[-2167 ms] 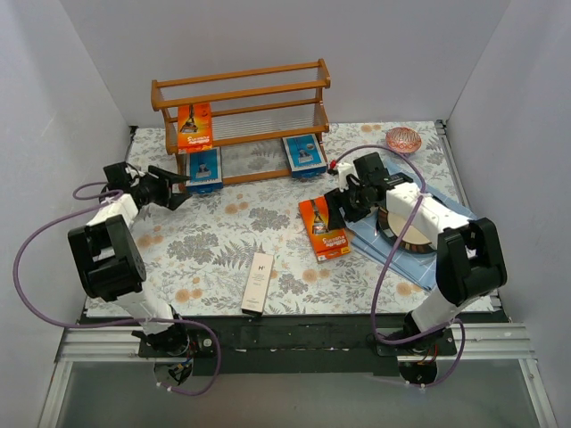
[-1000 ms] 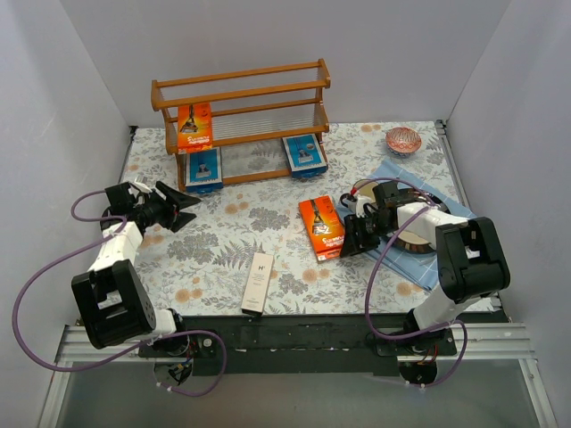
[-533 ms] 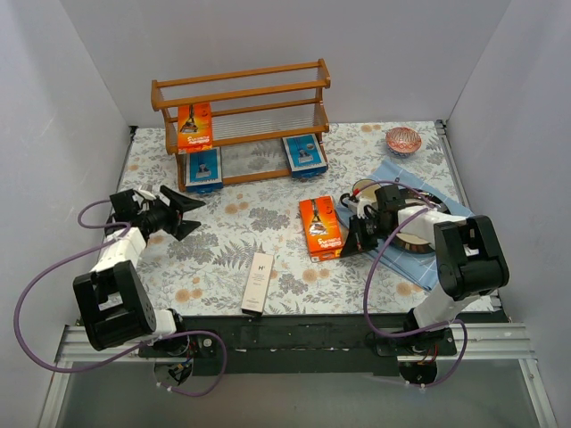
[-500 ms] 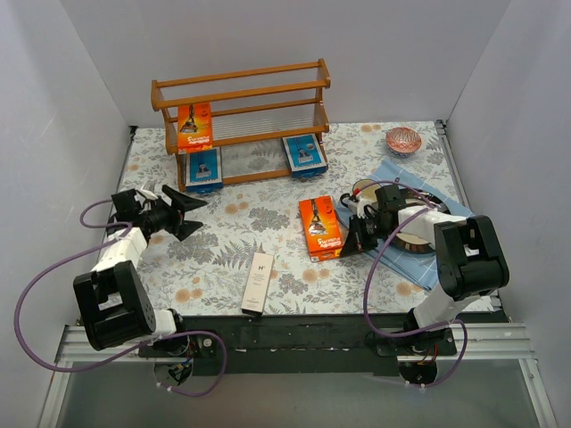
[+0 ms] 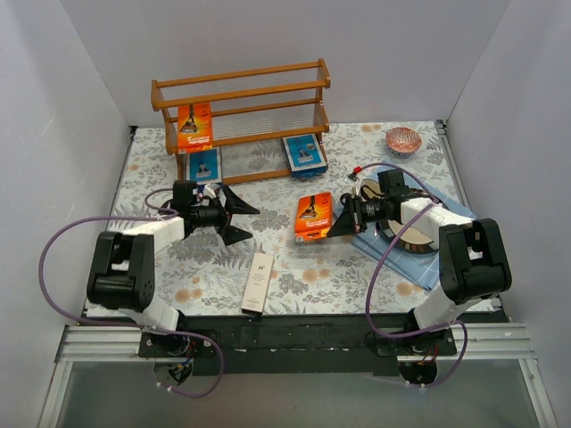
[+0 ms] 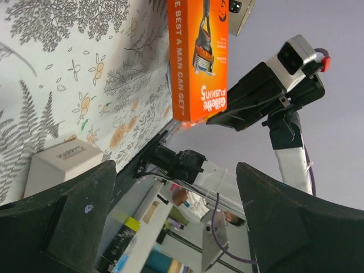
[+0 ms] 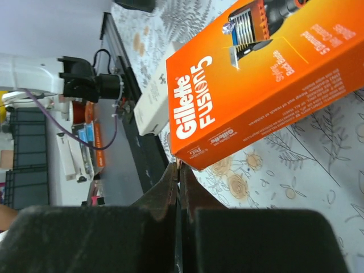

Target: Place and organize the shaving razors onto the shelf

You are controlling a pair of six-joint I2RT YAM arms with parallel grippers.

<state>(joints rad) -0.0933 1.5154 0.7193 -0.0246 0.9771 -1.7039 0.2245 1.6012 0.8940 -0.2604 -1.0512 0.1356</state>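
Observation:
The shelf [image 5: 241, 98] stands at the back, with one orange razor pack [image 5: 194, 125] on its upper tier and two blue packs [image 5: 204, 165] [image 5: 303, 153] on the lower one. My right gripper [image 5: 337, 221] [image 7: 179, 166] is shut on the thin near edge of a second orange pack [image 5: 312, 217] [image 7: 267, 74] [image 6: 199, 57], which is tipped up off the table. My left gripper [image 5: 239, 215] [image 6: 176, 227] is open and empty. It points right at that pack, a little short of it. A slim white box [image 5: 259, 281] [image 6: 65, 165] [image 7: 152, 105] lies flat near the front edge.
A blue cloth [image 5: 446, 263] lies at the right with a round dish [image 5: 417, 237] on it, under my right arm. A small pink bowl [image 5: 403, 139] sits at the back right corner. White walls close off three sides.
My left gripper swung right from the left edge to mid-table and opened wider. My right gripper shut on the orange pack's edge and tipped it up, shifting it slightly left.

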